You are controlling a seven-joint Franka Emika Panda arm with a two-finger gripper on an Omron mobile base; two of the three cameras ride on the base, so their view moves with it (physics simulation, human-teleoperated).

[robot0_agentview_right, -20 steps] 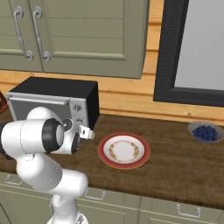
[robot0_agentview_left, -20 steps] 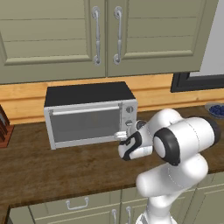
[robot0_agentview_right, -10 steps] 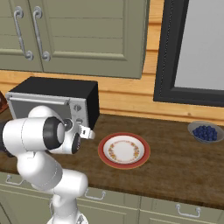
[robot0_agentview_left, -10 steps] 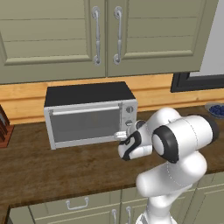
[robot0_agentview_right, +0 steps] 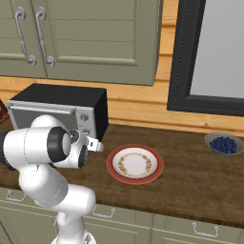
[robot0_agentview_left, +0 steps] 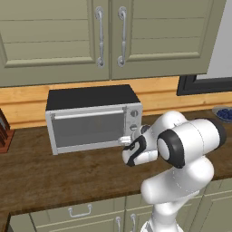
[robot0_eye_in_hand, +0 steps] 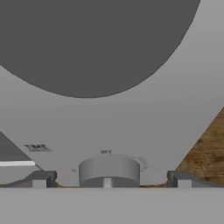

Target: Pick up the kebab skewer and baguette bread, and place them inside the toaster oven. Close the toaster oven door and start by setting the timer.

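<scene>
matt silver toaster oven (robot0_agentview_left: 93,118) on dark grained wood counter (robot0_agentview_left: 54,174)

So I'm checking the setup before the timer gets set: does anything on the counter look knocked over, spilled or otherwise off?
Nothing stands out. The toaster oven sits square with its door shut, the plate lies flat, and the bowl of blueberries is upright. The open gripper straddles the timer knob.

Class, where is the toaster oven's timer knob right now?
In the hand view, the timer knob sits bottom centre between the open fingers, at the toaster oven's lower right.
</scene>
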